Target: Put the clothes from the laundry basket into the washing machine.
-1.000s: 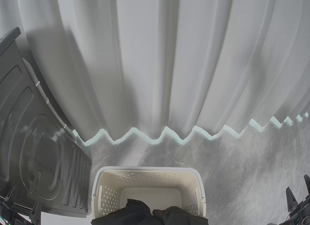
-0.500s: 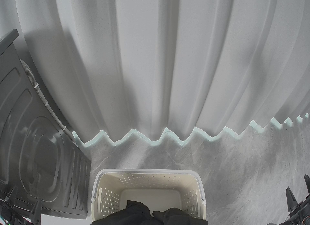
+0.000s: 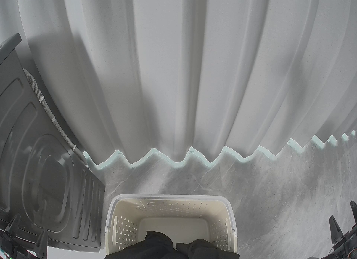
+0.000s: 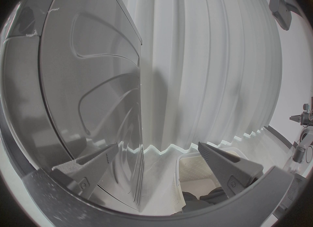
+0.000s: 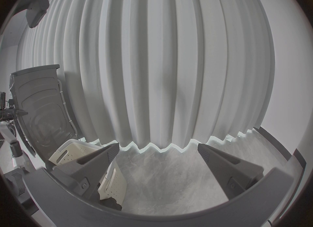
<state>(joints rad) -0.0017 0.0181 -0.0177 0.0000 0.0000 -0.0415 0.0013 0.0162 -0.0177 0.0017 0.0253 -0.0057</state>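
A cream laundry basket (image 3: 119, 211) stands on the floor straight ahead, with black clothes (image 3: 163, 246) heaped at its near side. Left of it stands the grey washing machine (image 3: 37, 166), showing a ribbed panel. My left gripper (image 3: 29, 228) hangs open low beside that panel and holds nothing. The left wrist view has the left gripper (image 4: 158, 147) facing the machine (image 4: 91, 74), the basket (image 4: 195, 169) and the clothes (image 4: 202, 198). To the basket's right, my right gripper (image 3: 342, 213) is open over bare floor. In the right wrist view the right gripper (image 5: 158, 147) is empty, with the basket (image 5: 75, 149) and machine (image 5: 42, 107) beyond.
A white pleated curtain (image 3: 193, 66) hangs close behind the basket and machine, its hem just above the grey marble floor (image 3: 282, 196). A ribbed hose (image 3: 48, 111) runs down the machine's back edge. Open floor lies to the right of the basket.
The head view shifted slightly a second ago, so the basket sits a little lower in it. Grippers, basket and clothes have not moved.
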